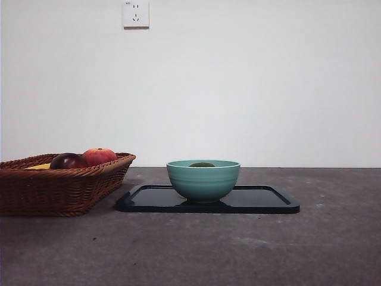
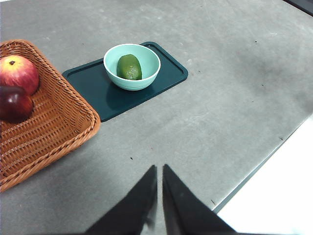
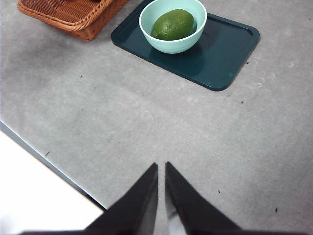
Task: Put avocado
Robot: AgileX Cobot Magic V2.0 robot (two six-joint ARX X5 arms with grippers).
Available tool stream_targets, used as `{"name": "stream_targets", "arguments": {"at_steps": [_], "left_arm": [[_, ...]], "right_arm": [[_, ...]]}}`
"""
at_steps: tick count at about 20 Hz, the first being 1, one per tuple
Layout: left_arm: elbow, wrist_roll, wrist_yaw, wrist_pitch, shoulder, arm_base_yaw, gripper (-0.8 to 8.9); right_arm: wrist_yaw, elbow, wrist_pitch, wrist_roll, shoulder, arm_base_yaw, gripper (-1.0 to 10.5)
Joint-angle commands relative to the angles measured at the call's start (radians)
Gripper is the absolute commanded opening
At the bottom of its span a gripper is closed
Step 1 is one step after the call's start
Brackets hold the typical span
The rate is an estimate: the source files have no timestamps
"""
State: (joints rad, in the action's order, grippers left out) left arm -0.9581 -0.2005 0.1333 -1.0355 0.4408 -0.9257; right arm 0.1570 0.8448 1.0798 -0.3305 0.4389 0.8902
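Jaws of both grippers, left (image 2: 159, 171) and right (image 3: 161, 169), sit closed and empty, well apart from the avocado (image 3: 173, 24) in the bowl (image 3: 168, 45); likely done, so park clear.

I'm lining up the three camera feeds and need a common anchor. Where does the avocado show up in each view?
Front view: only the avocado's dark top peeks over the teal bowl's rim, mid-picture.
Left wrist view: avocado lies in the bowl on the dark tray, beside the wicker basket.
Right wrist view: avocado fills the bowl, near the top edge.
Shared landmark: the tray under the bowl.
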Motion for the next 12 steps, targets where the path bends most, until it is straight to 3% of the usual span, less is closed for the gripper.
{"name": "stream_targets", "arguments": {"at_steps": [1, 6, 11, 12], "left_arm": [[-0.008, 0.005, 0.005, 0.011, 0.002, -0.008, 0.19], [-0.007, 0.005, 0.003, 0.011, 0.002, 0.024, 0.19], [0.002, 0.008, -0.028, 0.012, 0.0, 0.291, 0.19], [0.006, 0.052, -0.028, 0.018, 0.0, 0.352, 0.19]], "right_arm": [[0.001, 0.007, -0.011, -0.01, 0.002, 0.011, 0.2], [0.001, 0.007, -0.011, -0.01, 0.002, 0.011, 0.2], [0.001, 0.007, -0.011, -0.01, 0.002, 0.011, 0.2], [0.001, 0.007, -0.011, -0.01, 0.002, 0.011, 0.2]]}}
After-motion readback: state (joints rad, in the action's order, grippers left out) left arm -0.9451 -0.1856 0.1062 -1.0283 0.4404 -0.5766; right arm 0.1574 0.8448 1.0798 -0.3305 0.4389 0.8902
